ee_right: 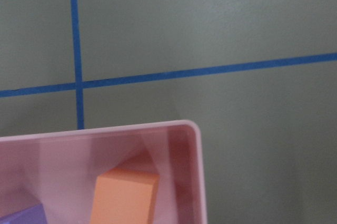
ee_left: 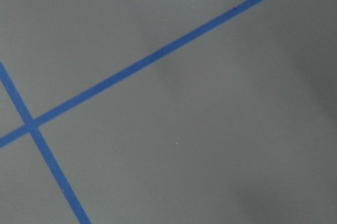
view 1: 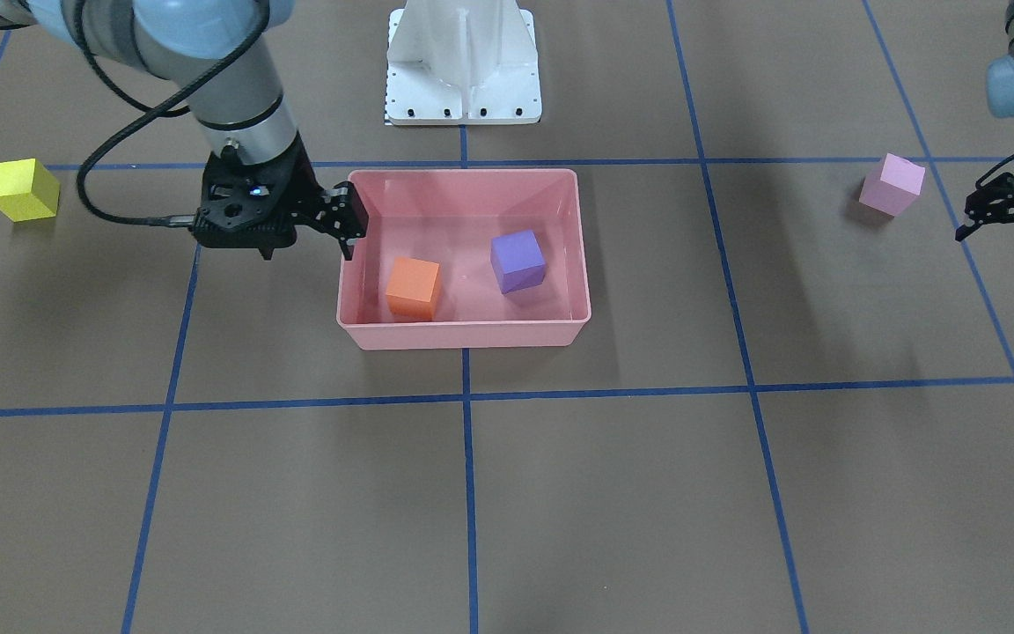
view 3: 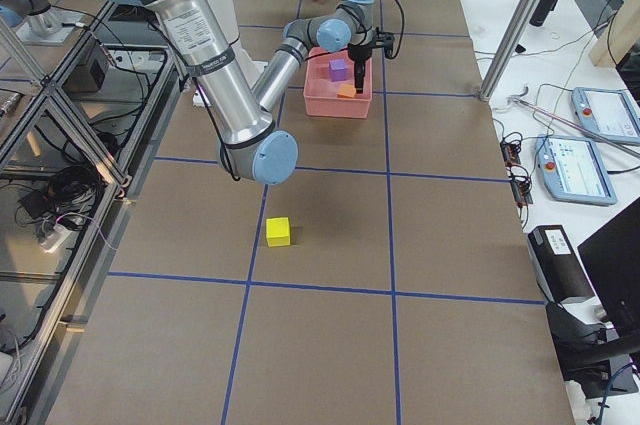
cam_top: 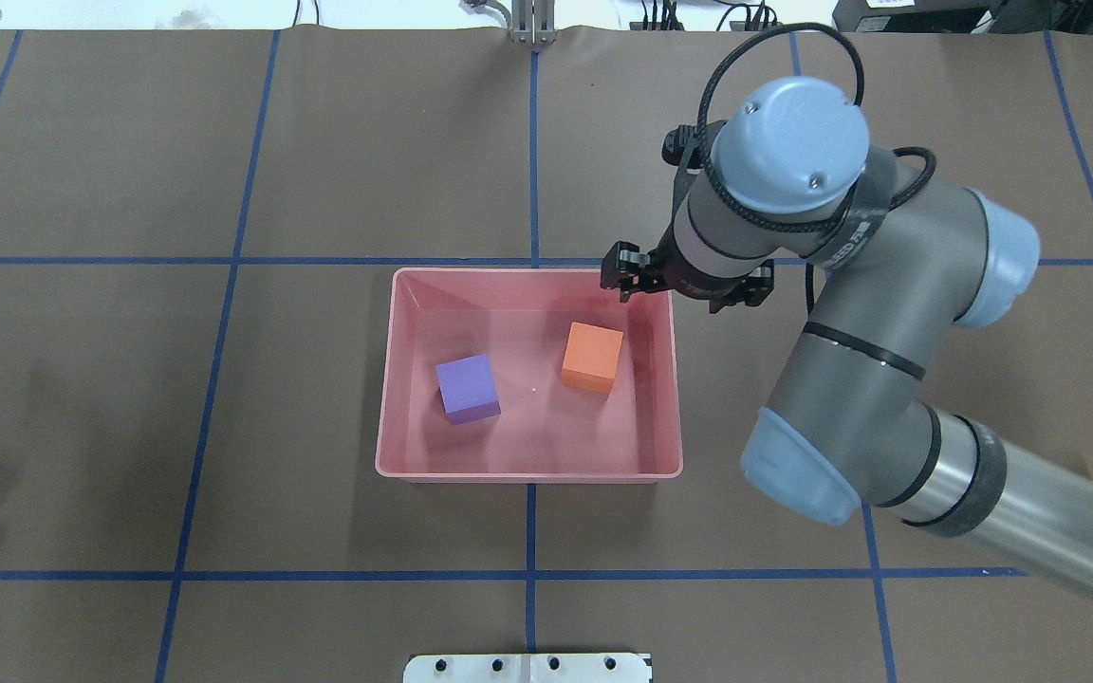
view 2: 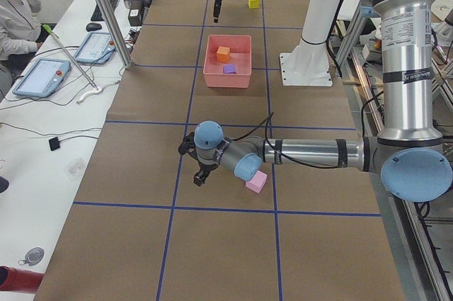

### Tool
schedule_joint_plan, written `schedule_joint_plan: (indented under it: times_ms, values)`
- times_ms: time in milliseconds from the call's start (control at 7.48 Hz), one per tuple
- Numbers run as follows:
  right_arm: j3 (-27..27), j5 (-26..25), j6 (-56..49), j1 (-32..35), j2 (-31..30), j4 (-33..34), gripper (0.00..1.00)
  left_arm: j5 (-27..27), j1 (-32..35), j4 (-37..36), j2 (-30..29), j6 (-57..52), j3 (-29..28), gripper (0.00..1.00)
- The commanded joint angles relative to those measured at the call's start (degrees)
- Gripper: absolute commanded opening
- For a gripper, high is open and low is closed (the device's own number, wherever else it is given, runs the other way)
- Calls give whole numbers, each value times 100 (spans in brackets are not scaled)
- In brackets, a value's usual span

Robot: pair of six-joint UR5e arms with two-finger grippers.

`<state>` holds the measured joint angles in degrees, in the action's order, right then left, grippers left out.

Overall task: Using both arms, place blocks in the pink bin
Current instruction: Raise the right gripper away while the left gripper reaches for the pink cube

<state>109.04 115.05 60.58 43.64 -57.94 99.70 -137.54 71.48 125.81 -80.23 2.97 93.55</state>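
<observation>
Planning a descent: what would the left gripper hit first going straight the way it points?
It points down, so the left gripper would most likely meet the brown table first; its wrist view shows only table and blue tape lines. The small light pink cube sits off to the side.

Salmon-pink bin [cam_top: 527, 474], shallow and rectangular, sits upright mid-table. Inside it, the orange cube [cam_top: 592, 356] lies flat in the right half and the purple cube [cam_top: 467, 387] in the left half, apart and both slightly turned. Light-pink cube [view 1: 892, 183] on the table well left of the bin. Yellow cube [view 1: 23, 189] well right.
</observation>
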Motion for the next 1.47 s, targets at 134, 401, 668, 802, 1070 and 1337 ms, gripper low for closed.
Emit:
schedule_joint_plan:
  times_ms: [134,401,668,802,1070,1337]
  values:
    - [3,517,-1142,688,-436,-30,100,218,-844,1454,796,1239,119,100]
    - [3,536,-1451,803,-577,-38,100,570,-1284,1455,1315,1566,645,100]
    - [-6,545,-1461,812,-587,-38,100,955,-1635,1455,1422,1636,647,100]
    - [-6,536,-1461,812,-596,-38,100,966,-1768,1455,1422,1828,647,100]
    - [3,536,-1461,812,-674,-38,100,975,-1892,1464,1501,2084,647,100]
    - [-14,536,-1461,812,-683,-47,100,975,-1971,1464,1562,2190,638,100]
